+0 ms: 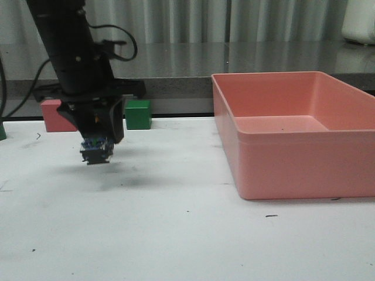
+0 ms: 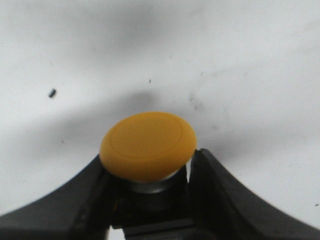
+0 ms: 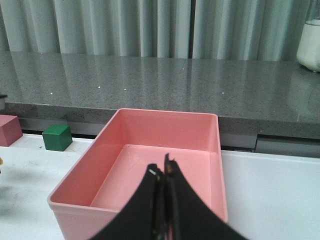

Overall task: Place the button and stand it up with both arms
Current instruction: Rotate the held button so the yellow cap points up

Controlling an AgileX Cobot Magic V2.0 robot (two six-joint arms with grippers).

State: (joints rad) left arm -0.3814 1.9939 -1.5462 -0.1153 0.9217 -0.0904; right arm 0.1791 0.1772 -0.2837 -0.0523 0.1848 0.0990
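While pinching the button [image 1: 96, 149] in the left gripper [image 1: 97, 153] above the table's [image 1: 176, 234] far-left area, lift it and tilt the gripper towards horizontal to turn it upright; right gripper [image 3: 164, 172] pressed together, empty.

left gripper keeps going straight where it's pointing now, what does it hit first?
Probably the bare white table. The left gripper points down, shut on the button, which hangs above its shadow. In the left wrist view only tabletop lies past the yellow cap, so the button would likely touch first; the gap is unclear.
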